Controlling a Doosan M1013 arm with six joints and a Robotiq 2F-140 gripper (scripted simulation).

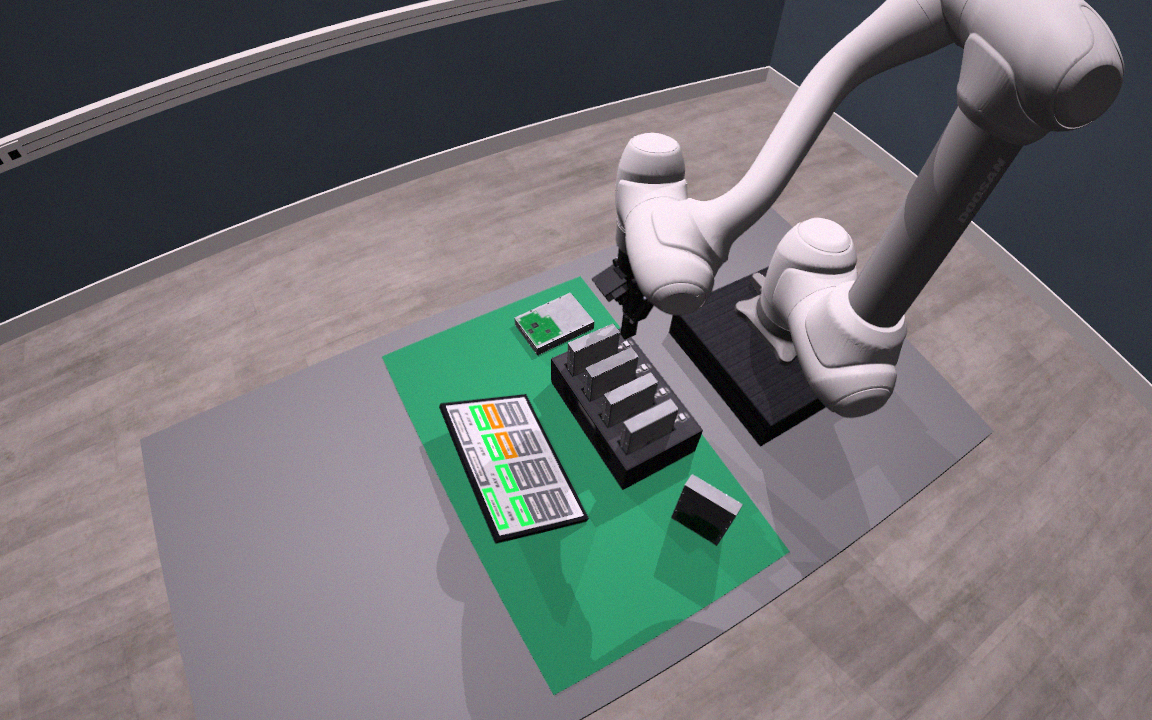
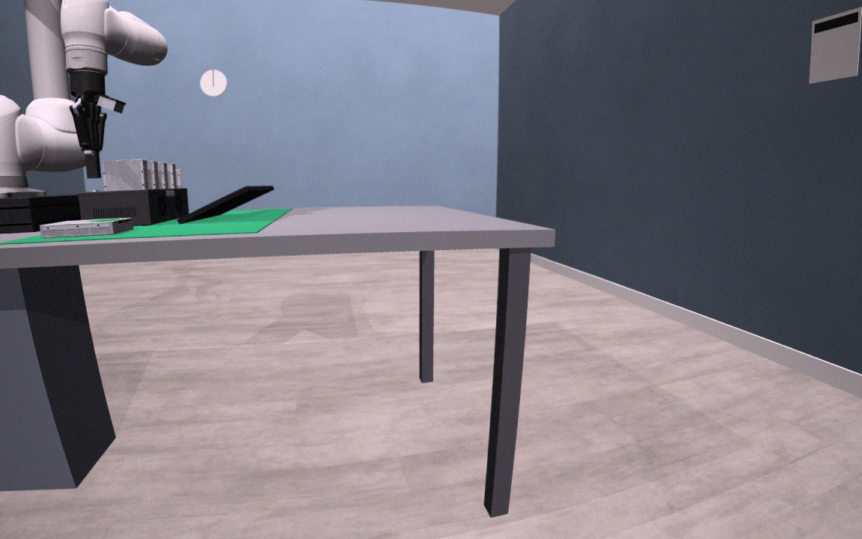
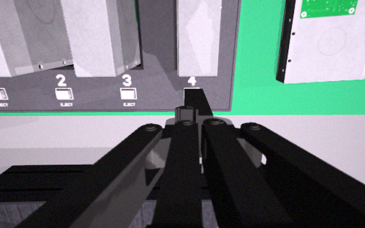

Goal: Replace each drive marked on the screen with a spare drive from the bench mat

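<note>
My gripper (image 1: 627,333) (image 2: 93,175) (image 3: 192,103) is shut and empty. Its tips hide most of the bay 4 eject button in the wrist view and appear slightly above the dock in the exterior view. The black dock (image 1: 644,469) (image 2: 116,206) (image 3: 157,98) holds four upright drives, including the bay 4 drive (image 1: 593,351) (image 2: 124,175) (image 3: 198,41) and bay 3 drive (image 3: 94,38). One spare drive (image 1: 569,313) (image 2: 86,228) (image 3: 328,60) lies flat, circuit board up. Another spare (image 1: 707,512) stands on the mat. The screen (image 1: 553,490) shows orange marks in two rows; labels are unreadable.
The green mat (image 1: 437,367) (image 2: 233,222) (image 3: 255,98) lies under the dock, screen and spares, on the grey table (image 1: 249,501) (image 2: 387,224). The arm's black base block (image 1: 741,385) (image 3: 52,171) stands beside the dock's eject-button side.
</note>
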